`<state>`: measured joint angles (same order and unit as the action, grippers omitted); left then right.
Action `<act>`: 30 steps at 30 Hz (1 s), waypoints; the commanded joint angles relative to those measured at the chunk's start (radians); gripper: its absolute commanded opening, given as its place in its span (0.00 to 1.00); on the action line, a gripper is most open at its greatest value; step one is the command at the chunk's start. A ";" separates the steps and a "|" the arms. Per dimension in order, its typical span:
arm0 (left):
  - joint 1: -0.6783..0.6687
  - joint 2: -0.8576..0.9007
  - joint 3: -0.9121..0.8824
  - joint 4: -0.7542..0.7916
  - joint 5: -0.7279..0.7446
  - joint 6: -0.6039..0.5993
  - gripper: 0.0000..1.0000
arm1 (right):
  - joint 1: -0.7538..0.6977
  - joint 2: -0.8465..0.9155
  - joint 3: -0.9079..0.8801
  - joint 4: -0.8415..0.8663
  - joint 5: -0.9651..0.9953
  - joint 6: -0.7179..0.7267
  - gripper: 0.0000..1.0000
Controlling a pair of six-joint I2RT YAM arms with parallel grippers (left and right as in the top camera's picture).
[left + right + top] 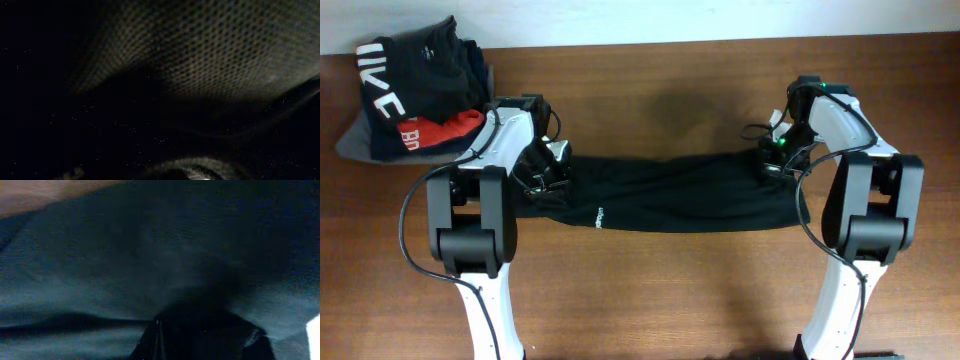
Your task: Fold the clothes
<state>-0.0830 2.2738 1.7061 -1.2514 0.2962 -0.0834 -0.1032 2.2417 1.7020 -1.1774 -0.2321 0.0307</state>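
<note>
One black garment [670,195] lies between left pincer [546,170] and right pincer [776,160]; cannot tell if either grips

Folded dk garment [420,60] w/ white letters, red garment [456,127], grey garment [355,146] piled; table [670,300] top-left.

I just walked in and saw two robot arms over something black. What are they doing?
Two robot arms are folding a black garment that lies stretched in a long band across the table. The left gripper is down on one end, the right gripper on the other; whether they pinch it is hidden. Folded clothes sit in the far left corner.
</note>
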 commanded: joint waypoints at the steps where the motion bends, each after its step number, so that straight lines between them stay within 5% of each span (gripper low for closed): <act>1: 0.008 0.002 -0.018 0.008 -0.086 0.009 0.02 | -0.036 -0.003 -0.009 -0.014 0.069 0.011 0.04; 20: 0.082 0.002 0.001 -0.040 -0.132 0.008 0.01 | -0.160 -0.003 -0.006 -0.110 0.137 0.083 0.04; 30: 0.081 -0.047 0.255 -0.230 -0.132 0.009 0.00 | -0.160 -0.010 0.142 -0.219 0.135 0.083 0.04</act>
<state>-0.0055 2.2734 1.8923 -1.4582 0.1825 -0.0830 -0.2604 2.2433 1.7786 -1.3800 -0.1158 0.1051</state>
